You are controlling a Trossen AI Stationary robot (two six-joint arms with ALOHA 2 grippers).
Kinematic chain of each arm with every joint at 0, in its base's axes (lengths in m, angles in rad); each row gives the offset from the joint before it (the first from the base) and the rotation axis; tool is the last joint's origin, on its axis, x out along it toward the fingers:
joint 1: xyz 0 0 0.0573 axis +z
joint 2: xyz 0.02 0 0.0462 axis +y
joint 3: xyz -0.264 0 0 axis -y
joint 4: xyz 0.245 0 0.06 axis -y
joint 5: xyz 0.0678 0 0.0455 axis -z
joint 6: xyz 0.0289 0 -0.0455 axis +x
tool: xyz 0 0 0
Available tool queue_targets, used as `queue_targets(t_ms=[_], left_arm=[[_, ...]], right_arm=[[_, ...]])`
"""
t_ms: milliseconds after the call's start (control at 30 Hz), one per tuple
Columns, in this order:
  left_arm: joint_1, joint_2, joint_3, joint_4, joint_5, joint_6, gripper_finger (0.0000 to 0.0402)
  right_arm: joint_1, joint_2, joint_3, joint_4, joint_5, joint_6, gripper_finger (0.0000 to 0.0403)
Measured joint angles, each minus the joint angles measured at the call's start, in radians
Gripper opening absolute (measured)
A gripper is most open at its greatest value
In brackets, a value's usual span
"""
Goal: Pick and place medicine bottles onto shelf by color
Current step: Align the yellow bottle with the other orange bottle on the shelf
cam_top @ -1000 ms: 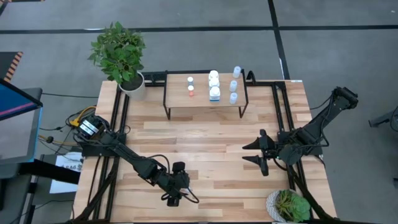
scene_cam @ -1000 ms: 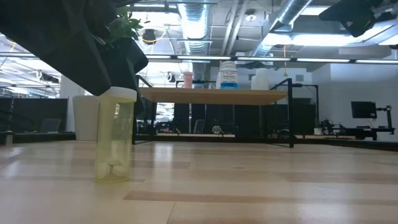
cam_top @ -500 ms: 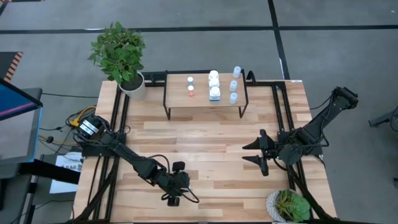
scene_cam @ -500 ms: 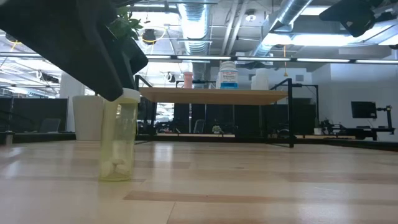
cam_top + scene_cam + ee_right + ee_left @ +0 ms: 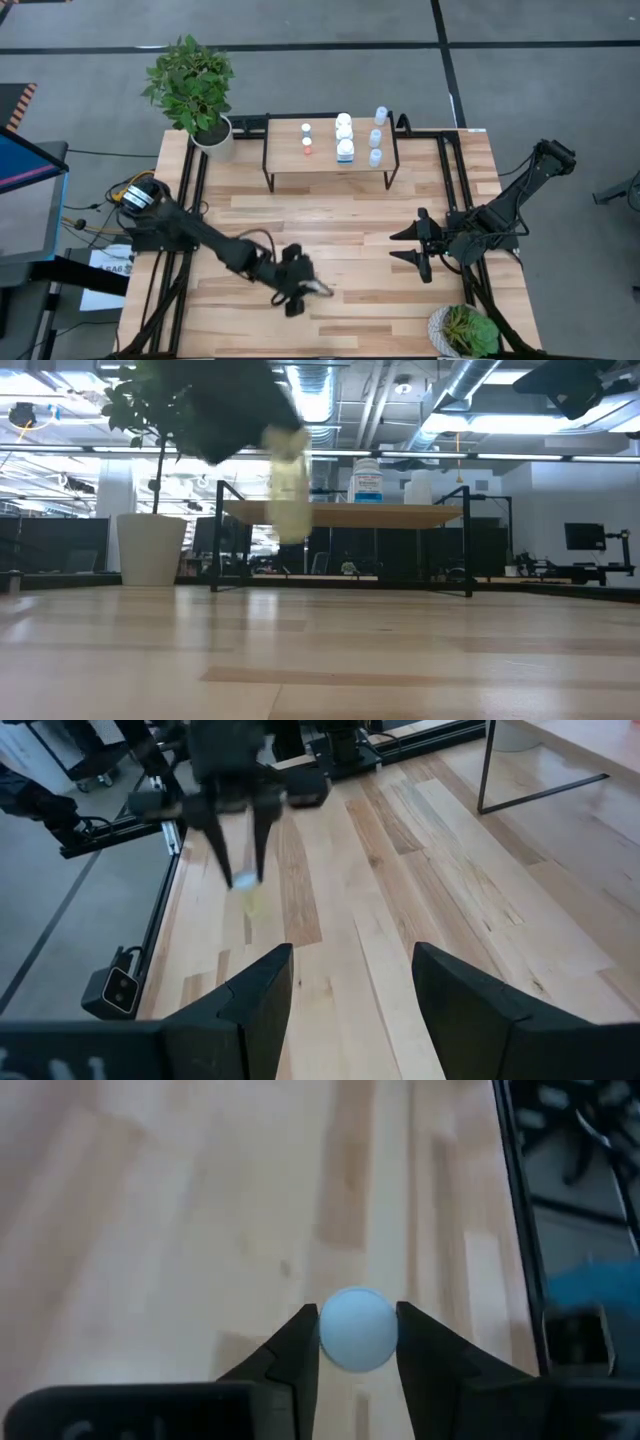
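My left gripper [image 5: 300, 291] grips a small yellowish bottle [image 5: 288, 485] by its white cap [image 5: 358, 1329], lifted above the tabletop [image 5: 350, 215] near its front edge. My right gripper [image 5: 412, 246] waits open near the right edge. The shelf [image 5: 325, 163] at the back edge carries eight bottles.

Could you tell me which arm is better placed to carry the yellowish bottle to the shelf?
The left. The left gripper is already shut on the yellowish bottle, held clear of the table. The right gripper is open and empty at the table's right side, though somewhat nearer the shelf.
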Motion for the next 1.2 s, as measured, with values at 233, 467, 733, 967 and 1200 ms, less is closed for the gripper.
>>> queue_targets(t_ms=[233, 467, 733, 967, 1200], left_arm=[[0.181, -0.059, 0.201, -0.259, -0.011, 0.095, 0.0089], [0.397, -0.059, 0.395, -0.479, -0.010, 0.236, 0.0089], [0.626, -0.058, 0.453, -0.619, 0.084, 0.262, 0.0089], [0.723, -0.058, 0.447, -0.667, 0.089, 0.261, 0.0089], [0.765, -0.058, 0.447, -0.662, 0.087, 0.297, 0.0089]], right_arm=[[0.000, 0.000, 0.000, 0.000, -0.001, 0.001, 0.0228], [0.000, 0.000, 0.000, 0.000, -0.002, 0.001, 0.0228], [0.000, 0.000, 0.000, 0.000, -0.002, -0.001, 0.0228], [0.000, 0.000, 0.000, -0.001, -0.002, -0.001, 0.0228], [0.000, 0.000, 0.000, -0.001, -0.002, -0.001, 0.0228]])
